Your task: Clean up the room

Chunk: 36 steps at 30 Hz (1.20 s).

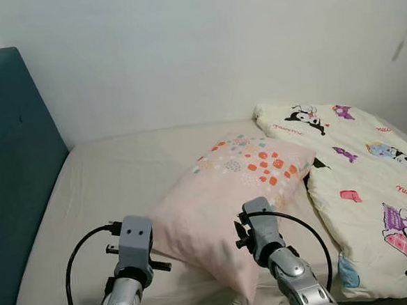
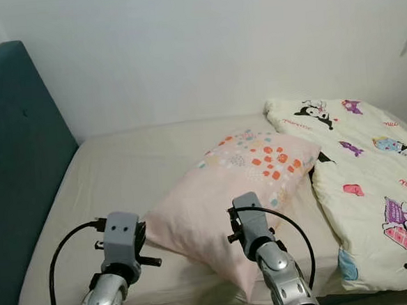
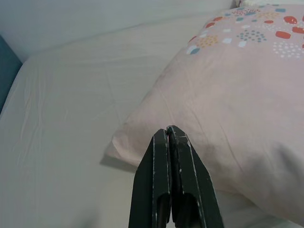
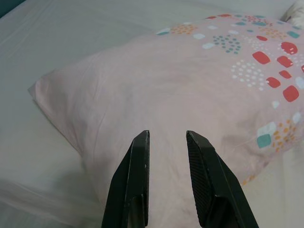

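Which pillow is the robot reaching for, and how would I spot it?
Find the bed with the teal headboard. Lying askew in the middle of its cream sheet, beside the cartoon-print quilt, is the pillow. It is pale pink with orange and teal spots at its far end, unlike the white quilt with black cartoon figures.

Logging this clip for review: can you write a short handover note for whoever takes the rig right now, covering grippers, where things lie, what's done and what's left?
Left gripper: shut, empty, tips at the near corner of the pink pillow.
Right gripper: open, poised over the pillow's near part, not gripping.
Pillow lies askew mid-bed on the beige sheet, away from the teal headboard. Cartoon-print quilt is bunched on the bed's right side.
Done: nothing visibly tidied.
Left: probably grasp the pillow, set it by the headboard, straighten the quilt.
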Available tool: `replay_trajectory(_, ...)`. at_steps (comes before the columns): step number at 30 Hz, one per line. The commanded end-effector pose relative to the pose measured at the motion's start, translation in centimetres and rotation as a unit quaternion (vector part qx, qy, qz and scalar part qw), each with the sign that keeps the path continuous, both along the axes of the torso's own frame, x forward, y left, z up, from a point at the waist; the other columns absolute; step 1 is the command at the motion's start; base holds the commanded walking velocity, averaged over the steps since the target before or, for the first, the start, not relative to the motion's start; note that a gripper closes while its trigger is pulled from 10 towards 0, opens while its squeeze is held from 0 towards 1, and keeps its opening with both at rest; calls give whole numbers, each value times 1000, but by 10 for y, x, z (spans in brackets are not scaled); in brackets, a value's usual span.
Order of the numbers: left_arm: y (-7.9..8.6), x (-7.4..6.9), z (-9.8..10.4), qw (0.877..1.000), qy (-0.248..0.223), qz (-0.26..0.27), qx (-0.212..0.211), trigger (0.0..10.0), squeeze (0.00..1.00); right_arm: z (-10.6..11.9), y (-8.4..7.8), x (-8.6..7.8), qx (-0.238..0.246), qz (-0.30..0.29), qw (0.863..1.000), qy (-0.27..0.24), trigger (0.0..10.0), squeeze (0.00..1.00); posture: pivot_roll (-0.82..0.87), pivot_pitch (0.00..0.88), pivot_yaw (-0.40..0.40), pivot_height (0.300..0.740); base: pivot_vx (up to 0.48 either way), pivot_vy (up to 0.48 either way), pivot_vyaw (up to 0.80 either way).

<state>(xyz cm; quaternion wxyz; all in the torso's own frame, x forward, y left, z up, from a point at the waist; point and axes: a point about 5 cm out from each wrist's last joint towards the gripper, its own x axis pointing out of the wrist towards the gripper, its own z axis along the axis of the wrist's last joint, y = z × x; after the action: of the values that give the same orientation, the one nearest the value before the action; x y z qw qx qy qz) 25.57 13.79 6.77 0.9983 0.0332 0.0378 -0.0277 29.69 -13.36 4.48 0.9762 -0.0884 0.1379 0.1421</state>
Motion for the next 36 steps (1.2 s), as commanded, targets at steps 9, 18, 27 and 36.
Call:
replay_trajectory(9,1,-3,-6,1000,12,3,-3,10000,0,4,-4,2,-7,-9,1000,-15,10000,0,19,34,-23,672,0,0,0)
replay_trajectory(18,5,-2,-7,1000,15,14,1,10000,0,22,-23,7,-27,-84,992,-94,10000,0,18,35,-21,657,0,0,0)
replay_trajectory(27,11,0,-8,999,25,32,7,10000,0,28,-48,1,-52,-159,978,-124,10000,0,19,40,-12,657,0,0,0)
replay_trajectory(36,14,1,-7,999,23,29,21,10000,0,15,-44,-7,-26,-159,982,-93,10000,0,27,49,-5,638,0,0,0)
